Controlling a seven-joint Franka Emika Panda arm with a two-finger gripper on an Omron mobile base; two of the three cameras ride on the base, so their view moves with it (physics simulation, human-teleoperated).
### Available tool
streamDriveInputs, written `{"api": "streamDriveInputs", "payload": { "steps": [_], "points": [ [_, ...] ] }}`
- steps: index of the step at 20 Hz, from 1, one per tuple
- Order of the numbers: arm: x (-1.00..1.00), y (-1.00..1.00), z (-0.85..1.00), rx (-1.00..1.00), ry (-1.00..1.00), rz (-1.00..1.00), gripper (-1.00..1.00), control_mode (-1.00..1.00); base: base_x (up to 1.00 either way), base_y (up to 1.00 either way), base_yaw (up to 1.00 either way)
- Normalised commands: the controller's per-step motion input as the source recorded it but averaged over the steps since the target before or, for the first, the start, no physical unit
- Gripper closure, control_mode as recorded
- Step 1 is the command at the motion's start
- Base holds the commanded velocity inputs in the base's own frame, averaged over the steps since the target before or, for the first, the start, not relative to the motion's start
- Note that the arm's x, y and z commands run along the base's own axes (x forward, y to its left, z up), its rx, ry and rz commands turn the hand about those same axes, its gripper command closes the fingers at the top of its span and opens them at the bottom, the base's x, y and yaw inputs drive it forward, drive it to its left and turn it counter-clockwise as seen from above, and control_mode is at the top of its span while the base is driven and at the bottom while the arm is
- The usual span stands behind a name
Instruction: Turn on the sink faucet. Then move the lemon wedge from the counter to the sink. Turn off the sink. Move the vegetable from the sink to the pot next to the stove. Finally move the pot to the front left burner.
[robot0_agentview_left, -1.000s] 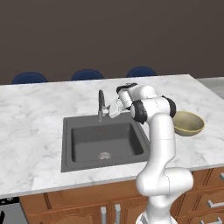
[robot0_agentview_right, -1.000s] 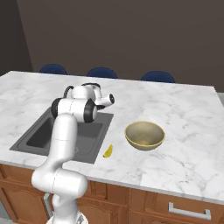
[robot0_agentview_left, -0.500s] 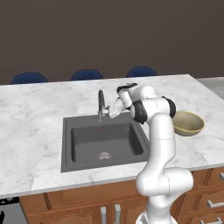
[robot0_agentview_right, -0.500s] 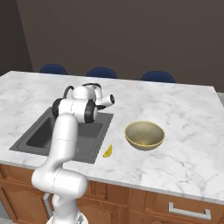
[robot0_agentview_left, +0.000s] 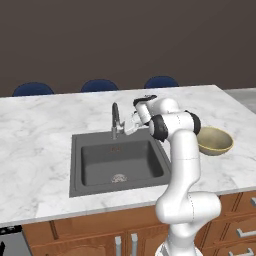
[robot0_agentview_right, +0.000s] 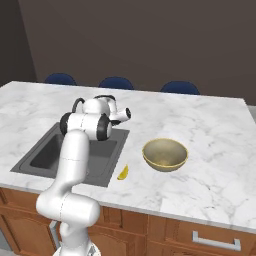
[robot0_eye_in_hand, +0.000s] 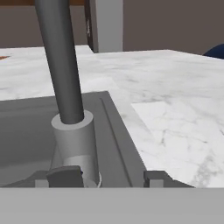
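The right base view showed the lemon wedge (robot0_agentview_right: 123, 172) lying on the counter (robot0_agentview_right: 210, 150) just beside the sink (robot0_agentview_right: 45, 155), near its front right corner, with the tan bowl (robot0_agentview_right: 165, 154) a little further right. In the left base view the arm bent forward over the sink's rear rim, the gripper (robot0_agentview_left: 128, 127) just beside the sink faucet (robot0_agentview_left: 115, 120). The hand view, close on the faucet's base, showed the jaws apart, one fingertip (robot0_eye_in_hand: 64, 176) touching that base, gripping nothing. No writing was legible.
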Motion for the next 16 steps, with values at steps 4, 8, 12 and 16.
{"api": "streamDriveInputs", "payload": {
  "steps": [4, 8, 12, 16],
  "points": [
    [0.0, 0.0, -0.01, 0.0, 0.0, 0.0, 1.0, -1.0, 0.0, 0.0, 0.0],
    [0.01, 0.0, 0.02, 0.0, 0.0, -0.06, 1.0, -1.0, 0.0, 0.0, 0.0],
    [0.01, 0.0, 0.19, 0.0, 0.0, -0.21, 1.0, -1.0, 0.0, 0.0, 0.0],
    [0.08, -0.12, 0.39, 0.0, 0.0, -0.2, 1.0, -1.0, 0.0, 0.0, 0.0]
  ]
}}
